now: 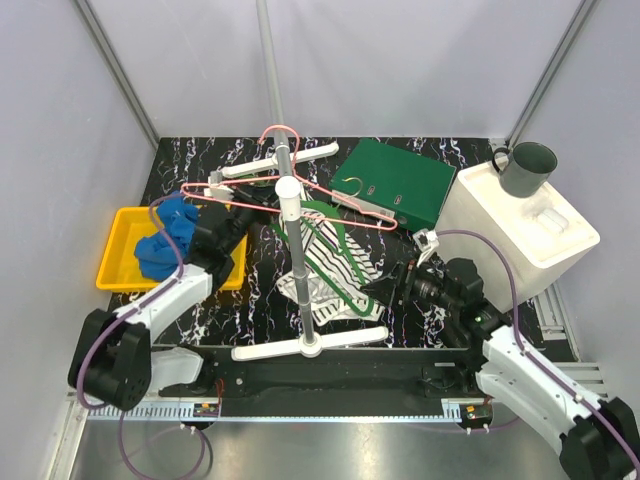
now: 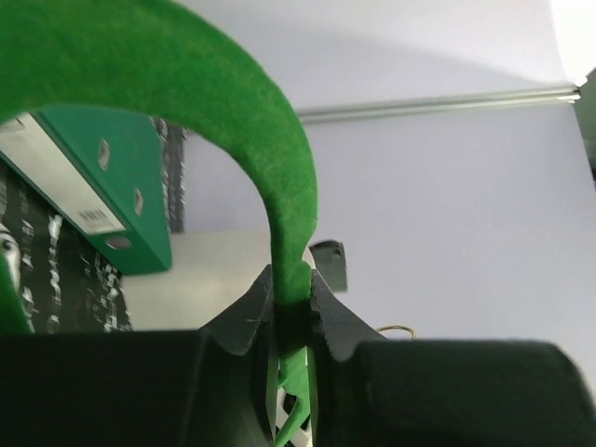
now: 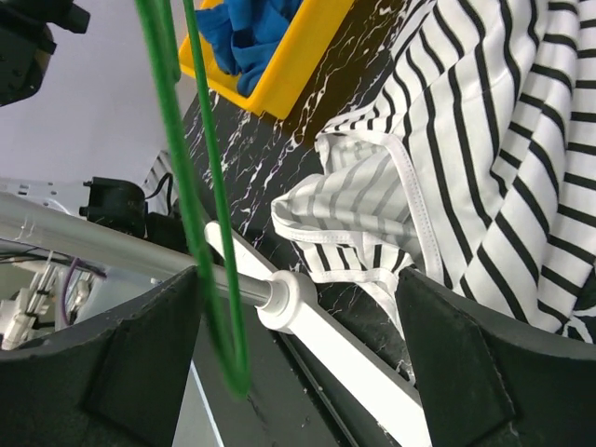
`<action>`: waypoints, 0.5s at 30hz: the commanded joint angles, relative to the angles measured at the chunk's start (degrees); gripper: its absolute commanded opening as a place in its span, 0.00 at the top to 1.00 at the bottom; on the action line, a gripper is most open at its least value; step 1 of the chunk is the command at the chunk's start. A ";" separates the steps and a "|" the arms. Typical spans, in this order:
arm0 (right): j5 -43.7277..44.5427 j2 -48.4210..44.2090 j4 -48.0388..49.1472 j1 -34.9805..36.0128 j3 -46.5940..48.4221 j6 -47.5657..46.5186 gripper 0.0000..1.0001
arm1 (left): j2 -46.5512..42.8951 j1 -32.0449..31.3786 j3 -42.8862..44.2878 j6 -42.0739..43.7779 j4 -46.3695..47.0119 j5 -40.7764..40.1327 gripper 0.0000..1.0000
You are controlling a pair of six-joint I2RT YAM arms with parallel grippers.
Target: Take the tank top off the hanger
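Right wrist: striped tank top [image 3: 484,140] crumpled; right gripper [image 3: 298,345] apart, left gripper [image 2: 291,307] clamps green hanger [image 2: 233,93].

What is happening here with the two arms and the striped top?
The left gripper is shut on the green hanger, holding it beside the rack. The right gripper is open, close to the striped tank top, not gripping it. The top is off the hanger; it lies on the table.

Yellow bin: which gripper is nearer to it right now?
Left. The left gripper, jaws shut on the green hanger, sits beside the right edge of the yellow bin; the right gripper, jaws open, is beyond the stand by the tank top.
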 commanded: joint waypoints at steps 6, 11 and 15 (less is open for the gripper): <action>-7.86 7.92 13.94 -0.14 -0.25 3.15 0.28 | 2.75 -4.61 -4.52 -6.95 15.68 -3.31 1.00; -8.39 9.95 19.13 0.03 -2.44 6.40 0.52 | 2.13 -5.94 -4.69 -6.15 14.98 -6.65 1.00; -4.45 8.99 18.53 0.03 -3.24 6.77 0.84 | 3.27 -6.03 -4.69 -7.03 16.29 -6.22 1.00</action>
